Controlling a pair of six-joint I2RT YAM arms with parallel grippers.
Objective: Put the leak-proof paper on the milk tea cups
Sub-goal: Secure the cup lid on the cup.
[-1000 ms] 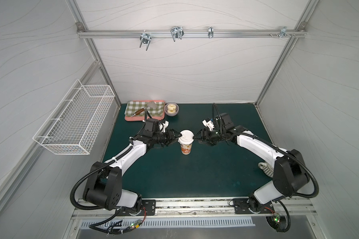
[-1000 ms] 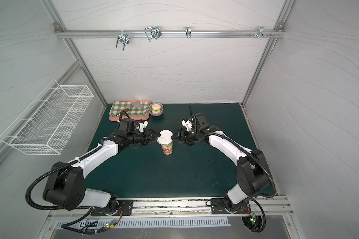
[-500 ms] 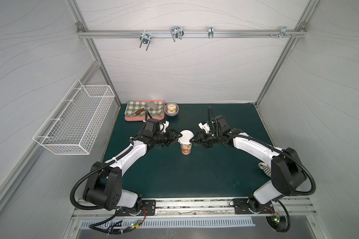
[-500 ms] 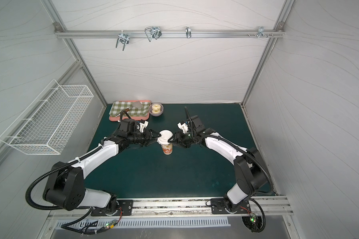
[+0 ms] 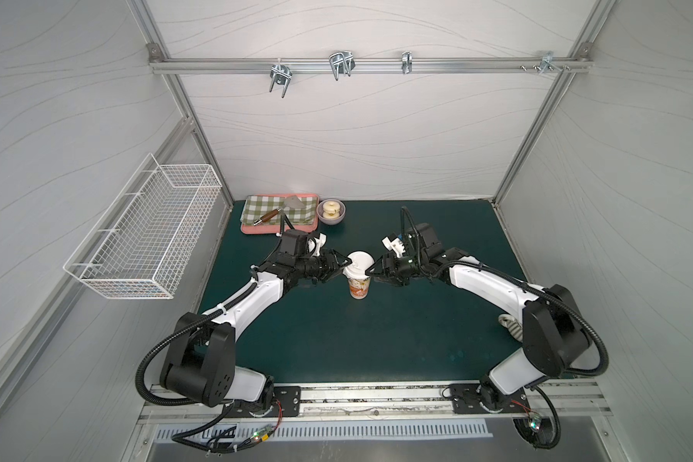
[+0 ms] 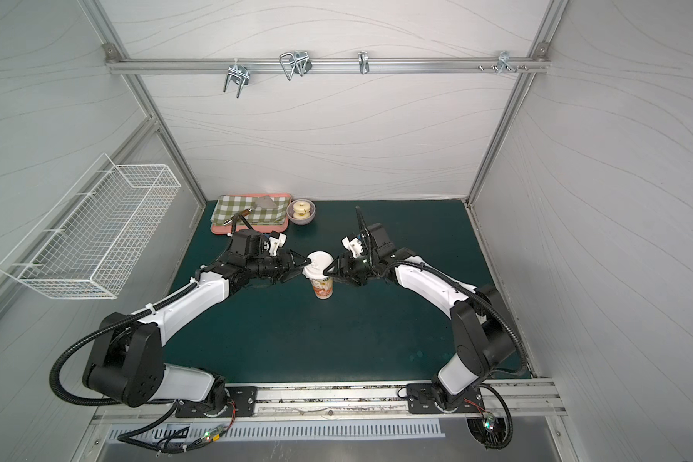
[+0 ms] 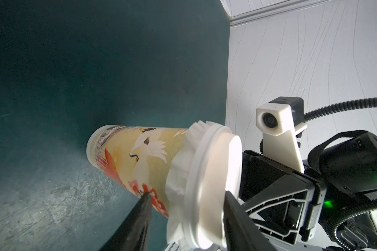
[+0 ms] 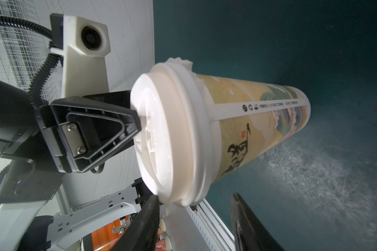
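The milk tea cup stands upright mid-table, printed with cranes and red motifs. A white domed lid sits on its mouth. The leak-proof paper is pinched under the lid, and its crumpled edge sticks out below the rim. My left gripper is open and straddles the lid's rim from the left: one finger lies on the lid's top, the other by the cup wall. My right gripper is open at the lid's right edge, one fingertip touching the rim.
A pink tray with a checked cloth and a spatula lies at the back left, with a lilac bowl beside it. A wire basket hangs on the left wall. A grey ribbed mug peeks out behind the right arm.
My right gripper has moved left from a little way off until it reaches the lid's right edge. The left gripper and the cup have stayed put.
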